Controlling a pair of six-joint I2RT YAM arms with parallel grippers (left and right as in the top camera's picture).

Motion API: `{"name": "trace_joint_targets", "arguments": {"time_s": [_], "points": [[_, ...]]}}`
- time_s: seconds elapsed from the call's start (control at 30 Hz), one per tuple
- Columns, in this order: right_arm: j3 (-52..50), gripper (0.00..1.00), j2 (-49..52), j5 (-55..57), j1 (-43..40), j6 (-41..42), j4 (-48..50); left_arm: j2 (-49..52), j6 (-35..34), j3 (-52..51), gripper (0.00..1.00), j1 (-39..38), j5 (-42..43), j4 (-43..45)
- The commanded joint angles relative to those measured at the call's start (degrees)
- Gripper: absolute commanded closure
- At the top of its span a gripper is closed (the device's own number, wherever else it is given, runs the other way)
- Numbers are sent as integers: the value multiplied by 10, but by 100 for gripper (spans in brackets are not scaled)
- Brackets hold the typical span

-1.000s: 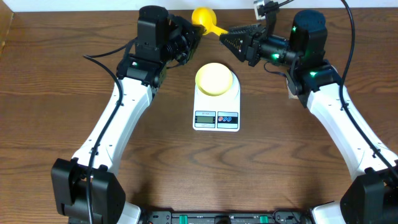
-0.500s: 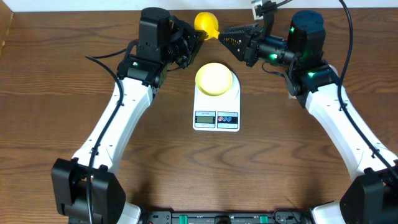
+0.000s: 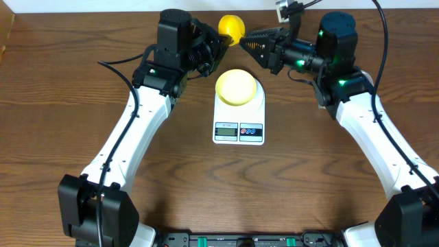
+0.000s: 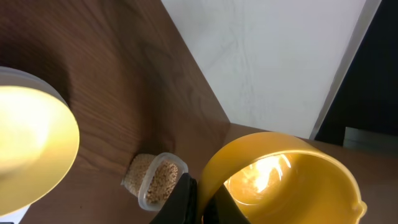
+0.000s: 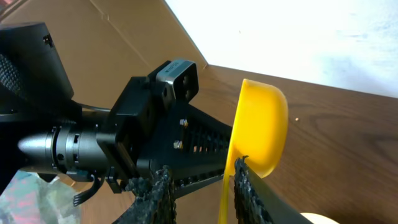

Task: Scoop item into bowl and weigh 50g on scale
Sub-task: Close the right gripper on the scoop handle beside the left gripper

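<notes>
A hand-over of the scoop (image 3: 231, 29) seems to be going on: the left claw (image 4: 199, 200) is pinching its rim (image 4: 208, 177), the right claw (image 5: 202, 186) is standing around its handle (image 5: 222, 200), gripping or not I cannot tell. Next it is needing to dip into the tan beans (image 4: 163, 177) in the tub (image 4: 181, 164); the pale bowl (image 3: 236, 87) is waiting, looking empty, on the scale (image 3: 239, 130).

A dark brown wood-grain table (image 3: 288, 192) is observed, bounded along its far edge by a plain white wall (image 4: 273, 56). A brown cardboard panel (image 5: 93, 31) is noted beyond the table's left end. The wall is brightly and evenly lit.
</notes>
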Motion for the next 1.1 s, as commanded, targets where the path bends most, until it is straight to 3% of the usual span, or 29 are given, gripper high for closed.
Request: {"name": "trace_joint_targets", "arguments": {"time_s": [0.0,0.5,0.67,0.87,1.07], "points": [[11,71,-3,0,8,-17,-8,2,5,-1,92,-1,10,0],[11,85,-3,0,8,-16,-13,2,7,-1,92,-1,9,0],[11,99,-3,0,8,-16,-16,2,7,-1,92,-1,10,0],[11,99,-3,0,8,-16,-24,2,7,-1,92,-1,9,0],[11,99,-3,10,3,-4,-24,2,7,-1,75,-1,9,0]]}}
